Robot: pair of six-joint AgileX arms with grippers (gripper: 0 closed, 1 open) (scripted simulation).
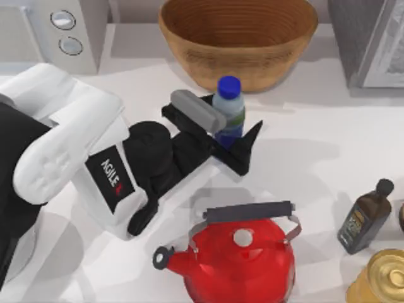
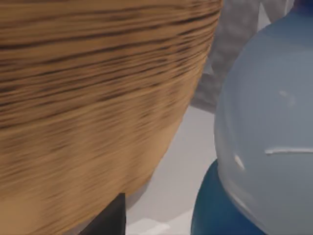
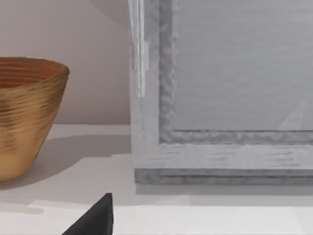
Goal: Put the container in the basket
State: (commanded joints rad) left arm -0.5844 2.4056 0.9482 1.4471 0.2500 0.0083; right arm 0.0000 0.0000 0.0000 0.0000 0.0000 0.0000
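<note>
The left gripper (image 1: 228, 136) stood open with the container (image 1: 228, 110) upright between its jaws, just before the basket (image 1: 189, 38); light, stiff and likely slippery, it seemed best gripped mid-body.

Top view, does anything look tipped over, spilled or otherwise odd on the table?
Nothing stands out. The container stands upright between the left gripper's fingers, near the basket. The red kettle and dark bottle sit upright too.
</note>
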